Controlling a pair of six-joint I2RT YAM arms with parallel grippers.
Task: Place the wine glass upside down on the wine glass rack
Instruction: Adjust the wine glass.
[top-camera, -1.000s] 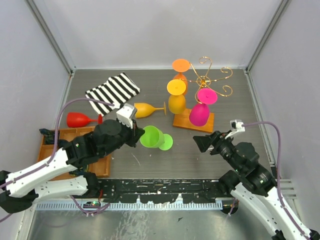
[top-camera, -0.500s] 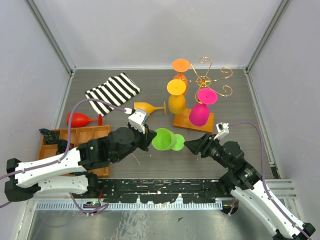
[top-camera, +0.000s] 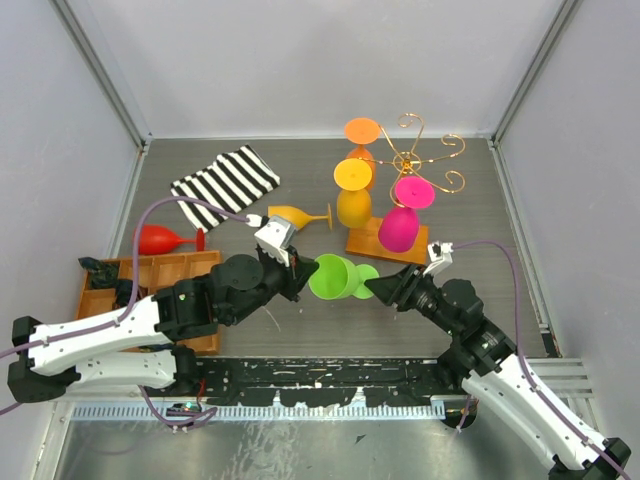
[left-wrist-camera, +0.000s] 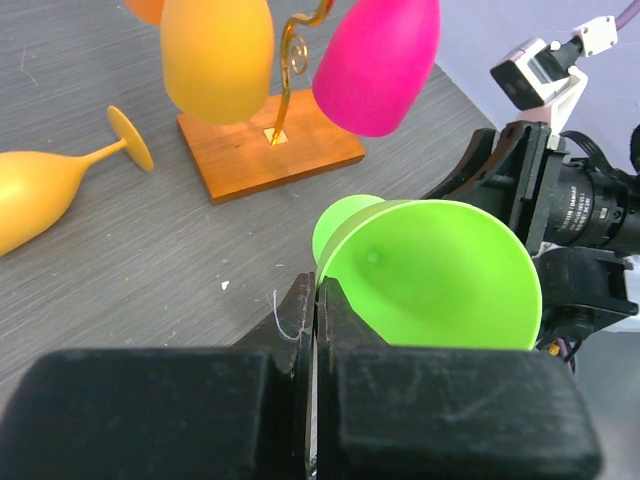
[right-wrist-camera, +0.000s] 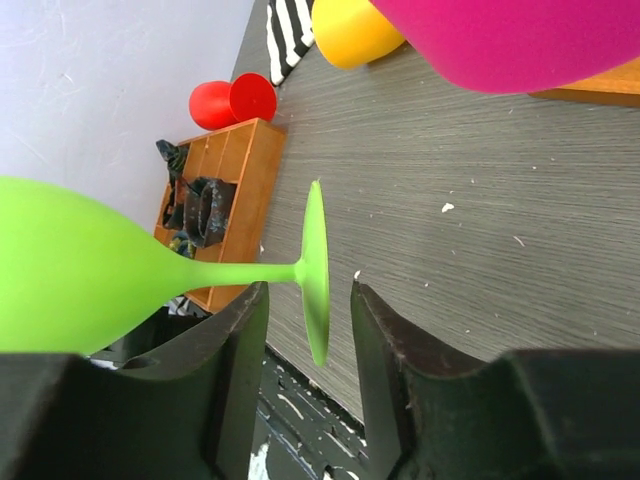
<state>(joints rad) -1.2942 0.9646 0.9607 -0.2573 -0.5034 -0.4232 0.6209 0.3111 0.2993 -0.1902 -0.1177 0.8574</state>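
Note:
The green wine glass (top-camera: 335, 277) hangs on its side above the table, bowl to the left and foot to the right. My left gripper (top-camera: 303, 275) is shut on the bowl's rim, one finger inside and one outside (left-wrist-camera: 316, 290). My right gripper (top-camera: 378, 287) is open, a finger on each side of the glass's round foot (right-wrist-camera: 315, 270), with a gap on both sides. The wine glass rack (top-camera: 420, 160) stands behind on its wooden base (top-camera: 372, 242), with two orange glasses (top-camera: 353, 195) and a pink glass (top-camera: 400, 225) hanging bowl-down.
A yellow glass (top-camera: 295, 217) and a red glass (top-camera: 165, 239) lie on their sides at the left. A striped cloth (top-camera: 225, 180) lies at the back left. A compartmented wooden tray (top-camera: 150, 275) sits under my left arm.
My left arm carried the green glass to the right. My right gripper moved left onto the glass's foot and its jaws narrowed.

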